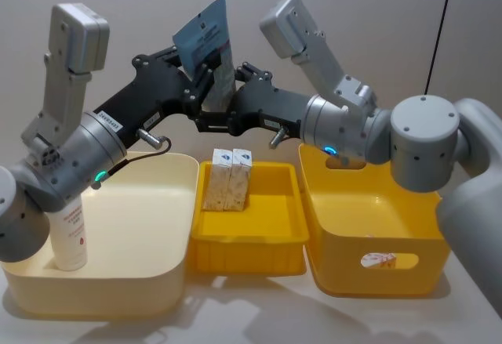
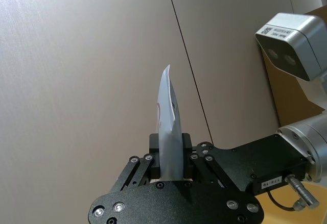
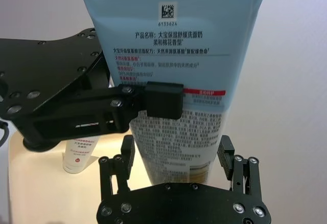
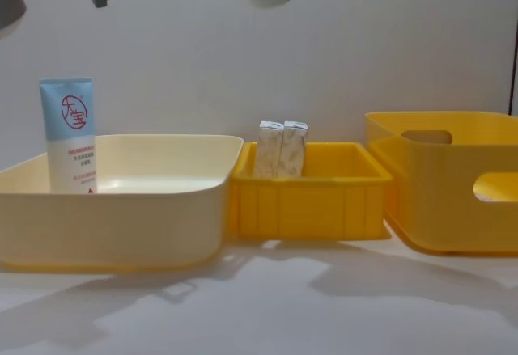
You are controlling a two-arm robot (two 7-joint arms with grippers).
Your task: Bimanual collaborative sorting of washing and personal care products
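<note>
While the left tool [image 1: 205, 77] pinches the tube [image 1: 205, 42] high above the bins [image 1: 290, 173], the right tool [image 3: 176, 158] stands spread.

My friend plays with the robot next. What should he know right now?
Left gripper: shut on the held tube, high above the bins.
Right gripper: open, its fingers either side of that tube's lower part, not clamped.
Done: another tube stands in the cream bin; two cartons stand in the middle yellow tray.
Left: hand over the held tube and bin it.
</note>
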